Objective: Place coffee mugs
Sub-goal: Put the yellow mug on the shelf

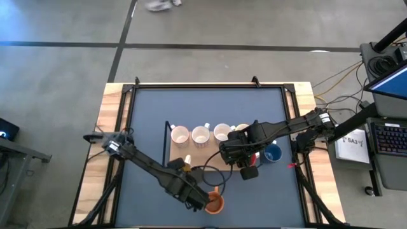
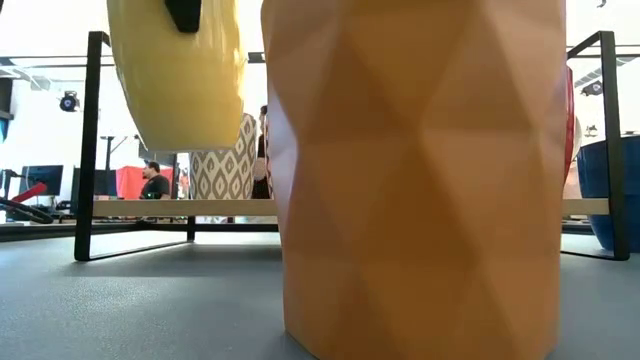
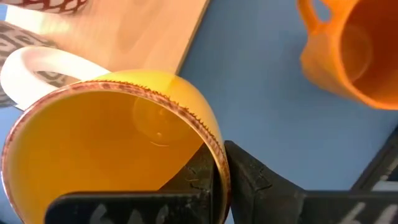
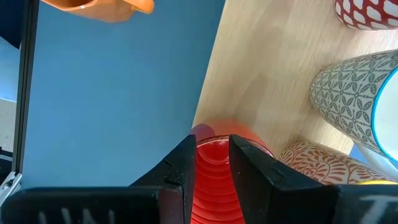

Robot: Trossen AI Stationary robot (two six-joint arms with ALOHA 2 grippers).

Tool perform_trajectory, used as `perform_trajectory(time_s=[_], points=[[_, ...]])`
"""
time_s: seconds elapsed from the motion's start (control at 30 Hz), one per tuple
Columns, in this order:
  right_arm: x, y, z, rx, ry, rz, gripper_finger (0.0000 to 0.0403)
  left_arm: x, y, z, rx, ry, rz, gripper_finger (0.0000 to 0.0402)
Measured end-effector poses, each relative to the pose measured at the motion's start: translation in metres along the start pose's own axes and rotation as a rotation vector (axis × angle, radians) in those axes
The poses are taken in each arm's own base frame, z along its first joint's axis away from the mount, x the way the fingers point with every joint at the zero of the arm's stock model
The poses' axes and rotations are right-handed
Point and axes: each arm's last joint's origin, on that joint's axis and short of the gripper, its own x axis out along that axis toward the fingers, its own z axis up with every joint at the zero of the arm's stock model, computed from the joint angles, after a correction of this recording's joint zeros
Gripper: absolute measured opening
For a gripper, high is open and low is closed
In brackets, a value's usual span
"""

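My left gripper (image 1: 198, 202) is at the table's near edge, shut on a yellow mug (image 3: 112, 137) with a white handle (image 3: 37, 65). That mug hangs above the table (image 2: 185, 80). Beside it a faceted orange mug (image 1: 215, 203) stands on its base on the blue mat (image 2: 420, 180). My right gripper (image 4: 214, 149) hovers over the near right corner of the wooden board (image 1: 191, 152). It is mostly shut, and its fingers stand at a ribbed red mug (image 4: 214, 180) on the board. My left gripper holds the yellow mug by its rim wall (image 3: 214, 146), on the side away from the handle. One finger (image 3: 199, 177) is inside the mug and one (image 3: 255, 177) is outside. The fingers come from above, pointing down. The mug is lifted clear of the mat and tilted.
Several patterned and white mugs stand in a row on the board (image 1: 201, 135). A blue mug (image 1: 272, 152) stands on the mat to the board's right. A black metal frame (image 2: 90, 150) rims the table. A person (image 2: 153, 182) is in the room beyond.
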Motion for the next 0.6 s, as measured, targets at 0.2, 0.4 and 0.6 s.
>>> perform_trajectory(time_s=[0.2, 0.4, 0.6], points=[[0.000, 0.000, 0.000, 0.013, 0.000, 0.000, 0.0083, 0.011, 0.013, 0.010, 0.035, 0.057, 0.039, 0.0006], [-0.001, 0.000, 0.000, 0.017, -0.001, 0.000, 0.0080, 0.022, 0.026, 0.021, 0.073, 0.094, 0.075, 0.0007], [-0.001, 0.000, -0.001, 0.017, 0.000, -0.001, 0.0080, 0.035, 0.031, 0.022, 0.090, 0.165, 0.081, 0.0007]])
